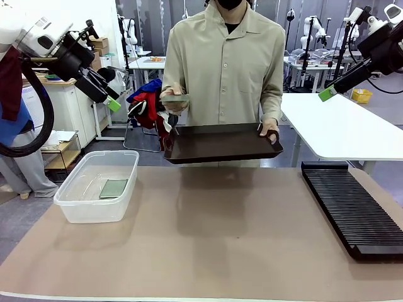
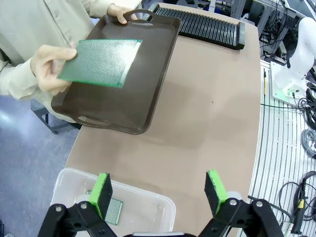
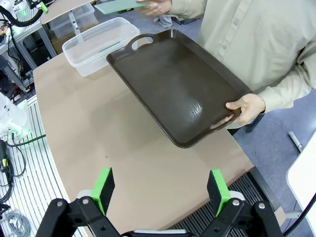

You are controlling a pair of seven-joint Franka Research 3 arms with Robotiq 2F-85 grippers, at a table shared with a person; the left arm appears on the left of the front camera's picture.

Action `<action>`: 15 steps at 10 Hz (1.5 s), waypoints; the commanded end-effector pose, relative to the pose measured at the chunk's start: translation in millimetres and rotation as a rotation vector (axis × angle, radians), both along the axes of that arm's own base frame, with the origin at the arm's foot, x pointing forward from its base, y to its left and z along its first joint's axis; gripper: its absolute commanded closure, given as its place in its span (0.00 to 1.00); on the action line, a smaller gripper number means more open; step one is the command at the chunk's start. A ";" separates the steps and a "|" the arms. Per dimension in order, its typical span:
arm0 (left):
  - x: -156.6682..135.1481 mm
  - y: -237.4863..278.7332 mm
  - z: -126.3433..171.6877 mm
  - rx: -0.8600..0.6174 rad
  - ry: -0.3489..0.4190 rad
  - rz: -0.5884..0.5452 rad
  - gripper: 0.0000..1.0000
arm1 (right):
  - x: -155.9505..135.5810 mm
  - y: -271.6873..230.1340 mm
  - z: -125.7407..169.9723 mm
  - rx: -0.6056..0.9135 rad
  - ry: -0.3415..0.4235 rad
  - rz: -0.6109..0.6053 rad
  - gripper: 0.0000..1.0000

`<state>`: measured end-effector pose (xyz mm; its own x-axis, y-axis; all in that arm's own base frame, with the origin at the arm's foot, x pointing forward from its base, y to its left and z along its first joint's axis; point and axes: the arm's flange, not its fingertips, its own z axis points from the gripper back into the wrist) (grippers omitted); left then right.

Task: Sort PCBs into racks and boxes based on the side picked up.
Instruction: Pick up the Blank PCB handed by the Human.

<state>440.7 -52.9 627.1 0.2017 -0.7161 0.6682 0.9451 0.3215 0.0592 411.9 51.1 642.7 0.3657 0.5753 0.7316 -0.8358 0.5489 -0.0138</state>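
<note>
The left gripper (image 2: 159,191) has its jaws wide apart and empty above the clear box (image 2: 157,203). The first PCB (image 2: 112,211) lies flat on the bottom of this box, just behind one green pad. The second PCB (image 2: 101,61) is well apart from these jaws, held in the person's hand (image 2: 48,69) over the brown tray (image 2: 148,94). The right gripper (image 3: 160,191), also spread and empty, hangs over the table near the black rack (image 1: 352,207).

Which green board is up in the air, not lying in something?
The PCB gripped in the person's hand, held up off the table. The other PCB lies flat inside the clear plastic tub.
</note>
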 end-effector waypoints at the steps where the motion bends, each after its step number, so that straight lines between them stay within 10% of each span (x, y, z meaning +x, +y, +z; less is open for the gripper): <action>1: -1.1 0.2 0.7 0.000 -0.002 0.000 0.00 | 0.6 0.8 -1.3 0.008 -0.003 0.003 0.00; 15: 11.4 -1.7 -3.3 0.016 0.049 0.078 0.00 | 0.6 0.8 -1.3 0.008 -0.003 0.003 0.00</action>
<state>442.9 -52.6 625.3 0.2273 -0.7122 0.6642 0.9389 0.3412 0.0445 411.9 51.1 642.7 0.3657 0.5753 0.7317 -0.8358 0.5489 -0.0139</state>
